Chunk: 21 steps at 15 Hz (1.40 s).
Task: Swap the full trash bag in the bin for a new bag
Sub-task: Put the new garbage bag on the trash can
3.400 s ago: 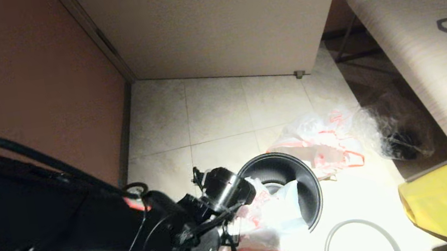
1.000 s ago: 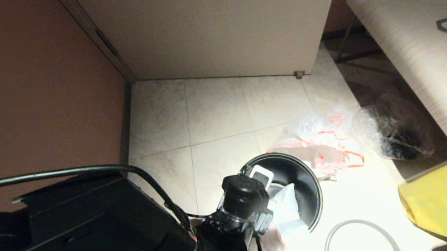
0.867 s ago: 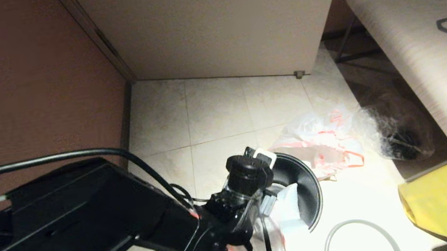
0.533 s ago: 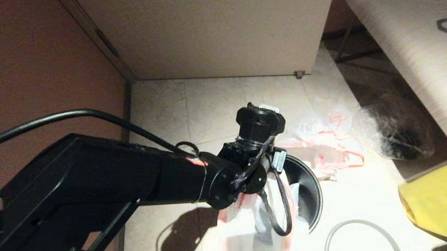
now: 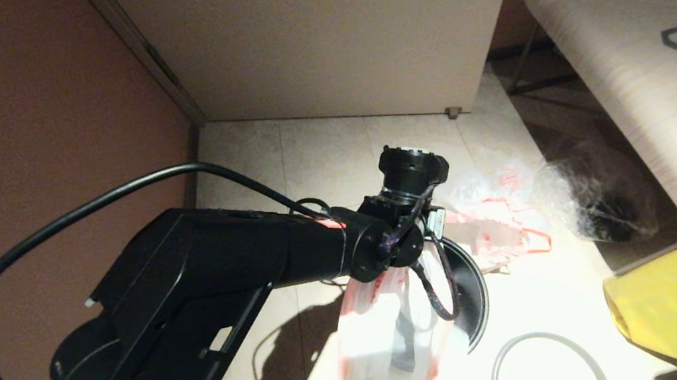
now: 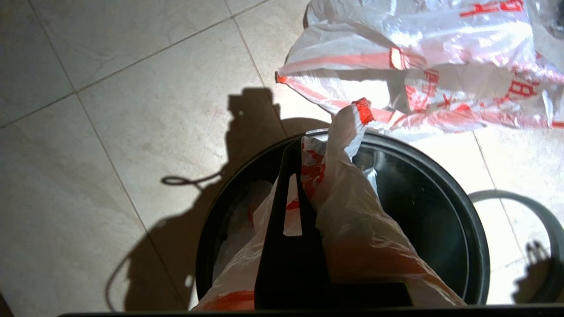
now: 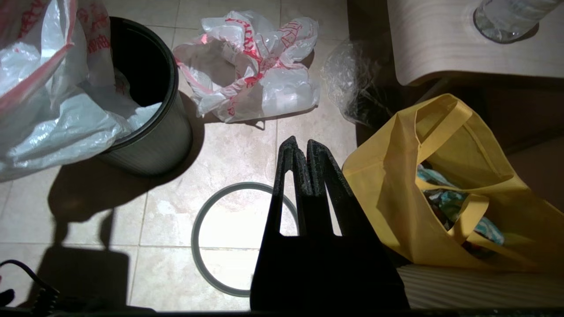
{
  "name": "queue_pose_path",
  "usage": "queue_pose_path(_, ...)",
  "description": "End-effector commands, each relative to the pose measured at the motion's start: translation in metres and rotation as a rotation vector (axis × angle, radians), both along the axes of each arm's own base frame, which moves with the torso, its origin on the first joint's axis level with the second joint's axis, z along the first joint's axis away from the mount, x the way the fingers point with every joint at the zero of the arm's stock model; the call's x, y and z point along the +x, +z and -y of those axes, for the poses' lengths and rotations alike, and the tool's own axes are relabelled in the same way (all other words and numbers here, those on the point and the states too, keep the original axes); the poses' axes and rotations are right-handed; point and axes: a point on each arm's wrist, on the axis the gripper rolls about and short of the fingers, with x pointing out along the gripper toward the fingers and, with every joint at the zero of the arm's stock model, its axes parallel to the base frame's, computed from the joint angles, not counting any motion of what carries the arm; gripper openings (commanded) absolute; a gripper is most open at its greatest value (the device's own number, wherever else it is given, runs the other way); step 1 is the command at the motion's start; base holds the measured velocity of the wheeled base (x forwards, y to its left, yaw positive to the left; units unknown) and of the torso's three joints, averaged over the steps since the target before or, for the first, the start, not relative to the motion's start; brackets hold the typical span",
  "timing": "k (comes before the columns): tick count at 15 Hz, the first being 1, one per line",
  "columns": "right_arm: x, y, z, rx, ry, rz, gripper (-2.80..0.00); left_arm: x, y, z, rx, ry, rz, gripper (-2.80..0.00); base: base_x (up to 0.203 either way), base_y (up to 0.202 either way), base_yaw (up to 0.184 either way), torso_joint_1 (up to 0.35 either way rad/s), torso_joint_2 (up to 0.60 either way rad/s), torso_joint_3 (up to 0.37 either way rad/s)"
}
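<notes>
While the left gripper (image 6: 293,176) pinches the full bag's (image 5: 382,339) handle between closed fingers, the bag hangs above the bin (image 5: 469,285), its bottom still inside the rim. The new bag (image 5: 492,213) lies limp on the floor just beyond the bin. The grey ring (image 7: 238,237) lies on the floor near the bin, beneath the parked right gripper (image 7: 302,152), fingers pressed together and empty.

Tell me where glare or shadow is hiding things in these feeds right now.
Head view: the full trash bag hanging from the left end effector is washed out by glare, and the left arm throws a dark shadow on the floor tiles. Left wrist view: hard arm shadow beside the bin. Right wrist view: the new bag is evenly lit; the corner under the table is dark.
</notes>
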Motion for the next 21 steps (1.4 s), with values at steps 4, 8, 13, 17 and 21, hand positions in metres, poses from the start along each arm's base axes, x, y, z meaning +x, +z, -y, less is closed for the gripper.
queue_pose_path(4,0.008,0.001,0.0,-0.027,0.006,-0.099,-2.8,0.009,0.01,0.001,-0.069,0.016,0.022,-2.8,0.0,0.0,0.0,0.0,0.0,0.0)
queue_pose_path(8,0.0,-0.001,0.0,-0.028,-0.003,0.013,-2.8,0.004,0.01,0.008,-0.092,0.006,0.023,-2.8,0.0,0.0,0.0,0.0,0.0,0.0)
queue_pose_path(13,-0.001,0.089,-0.001,-0.089,0.025,0.106,-2.8,0.0,0.013,0.01,-0.125,0.012,0.015,-2.8,0.0,0.0,0.0,0.0,0.0,0.0)
queue_pose_path(17,0.035,0.16,-0.002,-0.158,0.077,0.062,-2.8,0.001,0.023,0.007,-0.179,-0.015,0.01,-2.8,0.0,0.0,0.0,0.0,0.0,0.0)
queue_pose_path(21,0.091,0.197,-0.002,-0.234,0.083,-0.03,-2.8,0.009,0.017,0.005,-0.185,0.003,0.008,-2.8,0.0,0.0,0.0,0.0,0.0,0.0)
